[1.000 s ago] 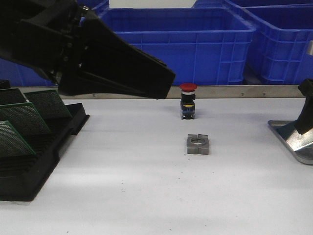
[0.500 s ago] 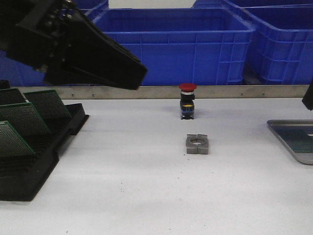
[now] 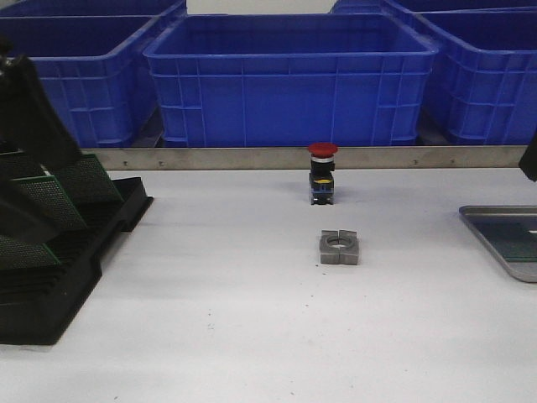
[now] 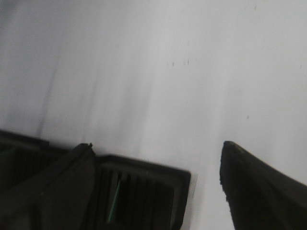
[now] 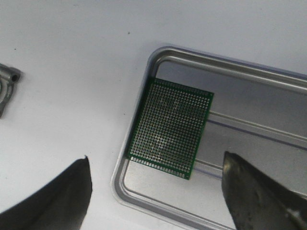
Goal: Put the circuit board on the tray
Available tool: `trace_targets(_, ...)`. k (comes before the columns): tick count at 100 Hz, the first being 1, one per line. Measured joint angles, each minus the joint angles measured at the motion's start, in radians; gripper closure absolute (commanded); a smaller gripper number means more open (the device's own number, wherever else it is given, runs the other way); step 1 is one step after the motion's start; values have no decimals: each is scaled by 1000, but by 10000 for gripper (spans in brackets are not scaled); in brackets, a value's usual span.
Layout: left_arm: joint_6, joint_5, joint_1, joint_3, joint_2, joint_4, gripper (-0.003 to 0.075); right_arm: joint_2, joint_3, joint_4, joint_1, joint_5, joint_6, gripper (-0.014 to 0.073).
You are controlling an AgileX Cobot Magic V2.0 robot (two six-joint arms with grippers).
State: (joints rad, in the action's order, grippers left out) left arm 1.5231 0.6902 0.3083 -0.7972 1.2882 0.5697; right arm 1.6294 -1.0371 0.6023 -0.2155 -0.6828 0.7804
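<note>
A green perforated circuit board [image 5: 171, 127] lies flat in the silver-grey metal tray [image 5: 230, 67], against one wall. My right gripper [image 5: 155, 155] is open and empty above the board, with one finger [image 5: 53, 196] over the table and the other finger [image 5: 264, 196] over the tray floor. In the front view the tray [image 3: 491, 231] sits at the right edge. My left gripper [image 4: 157, 143] is open and empty over the corner of the black slotted rack [image 4: 144, 191]. In the front view the left arm [image 3: 29, 126] hangs over the rack [image 3: 75, 269], which holds several green boards [image 3: 50, 201].
A red-topped push button [image 3: 322, 172] stands at the back centre of the white table. A grey metal block with a hole [image 3: 339, 247] lies in front of it, and part of it shows in the right wrist view [image 5: 7, 88]. Big blue bins [image 3: 289, 80] line the back.
My left arm has swung from high over the table's middle to the far left, down over the rack. My right gripper has lifted away from the tray.
</note>
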Motion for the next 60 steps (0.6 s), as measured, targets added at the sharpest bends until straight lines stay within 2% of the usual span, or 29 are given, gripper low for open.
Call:
trace_targets(13,-77,-29,-34,0,39,-109,226,0,0,0,0,0,0,15)
trace_targets(40,-102,-88,-113,0,158,-136,240,0,0,0,0,-1,0,15)
trace_targets(49,-102,-123,-122,0,186,-137,328,0,0,0,0,-2,0,15)
trace_targets(60,-102,-155,-127,0,194,-137,510,0,0,4,0,-6,0,15)
